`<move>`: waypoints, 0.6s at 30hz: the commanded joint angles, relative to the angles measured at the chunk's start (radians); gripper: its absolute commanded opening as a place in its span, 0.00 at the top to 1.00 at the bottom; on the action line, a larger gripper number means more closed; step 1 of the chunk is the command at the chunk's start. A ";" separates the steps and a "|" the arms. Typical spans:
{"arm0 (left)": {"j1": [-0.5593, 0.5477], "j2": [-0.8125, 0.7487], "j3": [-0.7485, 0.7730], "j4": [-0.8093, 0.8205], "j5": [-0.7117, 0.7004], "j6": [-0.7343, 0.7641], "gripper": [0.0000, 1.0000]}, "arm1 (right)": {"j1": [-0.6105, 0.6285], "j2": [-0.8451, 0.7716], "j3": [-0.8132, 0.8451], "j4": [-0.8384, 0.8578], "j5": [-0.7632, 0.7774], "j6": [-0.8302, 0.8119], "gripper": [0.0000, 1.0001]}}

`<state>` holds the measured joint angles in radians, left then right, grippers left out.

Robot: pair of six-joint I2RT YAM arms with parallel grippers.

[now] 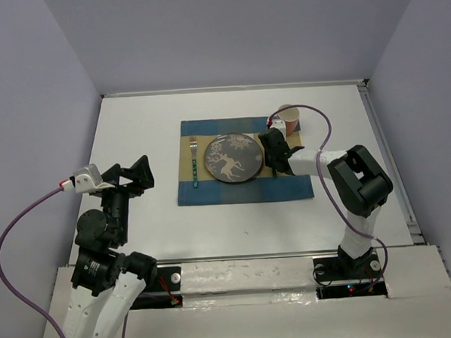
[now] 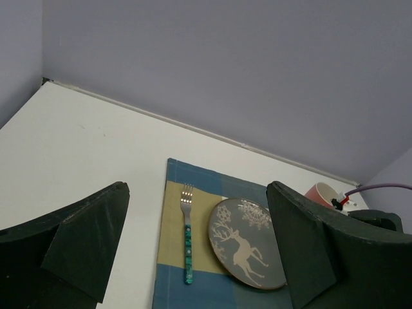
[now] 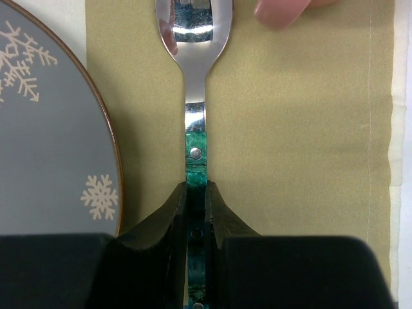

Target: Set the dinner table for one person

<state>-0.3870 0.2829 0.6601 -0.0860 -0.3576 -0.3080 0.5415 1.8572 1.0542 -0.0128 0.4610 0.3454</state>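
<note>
black joints [image 1: 362,181], white links [image 1: 89,316], purple cables [image 1: 314,107] — dark, wedge-shaped end effector fingers [image 2: 84,238]

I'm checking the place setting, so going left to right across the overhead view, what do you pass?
Open left gripper → green-handled metal fork → round grey plate with a white deer → right gripper, shut on a green-handled metal spoon.

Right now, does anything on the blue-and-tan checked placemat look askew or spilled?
Nothing stands out. The green-handled fork lies straight left of the grey deer-patterned plate, the orange cup stands upright, and the right gripper holds the green-handled spoon straight beside the plate.
</note>
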 commanded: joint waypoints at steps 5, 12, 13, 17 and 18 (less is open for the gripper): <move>-0.006 0.012 -0.010 0.066 -0.001 0.020 0.01 | -0.009 -0.047 0.044 0.017 -0.014 0.027 0.50; -0.003 0.030 -0.007 0.063 0.006 0.023 0.01 | 0.041 -0.350 -0.084 0.014 -0.125 0.061 0.29; -0.003 0.032 -0.005 0.063 0.006 0.023 0.01 | 0.041 -0.390 -0.106 0.016 -0.133 0.069 0.29; -0.001 0.036 0.003 0.055 0.029 0.030 0.01 | 0.063 -0.623 -0.210 0.019 -0.174 0.101 0.13; -0.001 0.032 0.006 0.055 0.032 0.030 0.01 | 0.063 -0.679 -0.232 0.019 -0.183 0.106 0.01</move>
<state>-0.3866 0.3065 0.6601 -0.0822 -0.3458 -0.3004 0.5922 1.3594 0.9039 -0.0139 0.3328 0.4110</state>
